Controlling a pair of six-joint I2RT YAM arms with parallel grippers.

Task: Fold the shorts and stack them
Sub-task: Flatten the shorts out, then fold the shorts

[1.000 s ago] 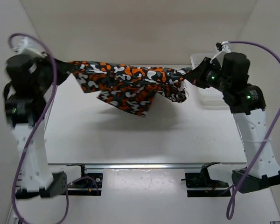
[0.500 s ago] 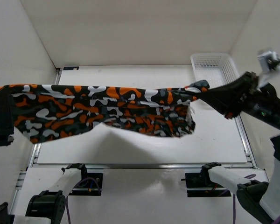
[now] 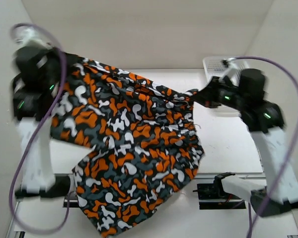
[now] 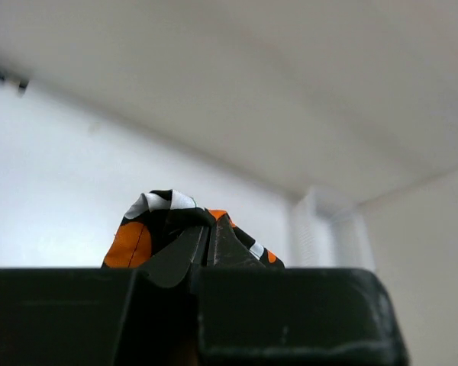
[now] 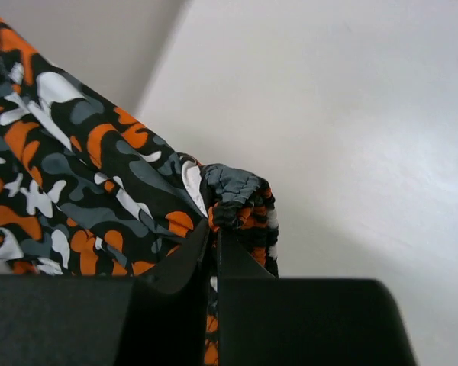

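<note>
Two pinches on the shorts; overhead, left gripper seemingly cloth-hidden.

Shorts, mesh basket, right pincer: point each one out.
shorts (image 3: 129, 148): top external view, middle of the fabric.
mesh basket (image 3: 213, 64): top external view, far left rim.
right pincer (image 5: 214, 230): right wrist view, between shut fingertips.

Shorts, top view: the lowest corner runs to the picture's bottom edge; waistband and leg openings are lost in the print.
Table: left and middle hidden behind the hanging cloth.
Left arm: motion-blurred, tip hidden by cloth.
Left gripper, wrist view: only a small bunch of cloth shows above the fingertips.
Right gripper, wrist view: cloth is cut off at the left edge and hidden below by the gripper body.
Basket: mostly behind the right arm.
</note>
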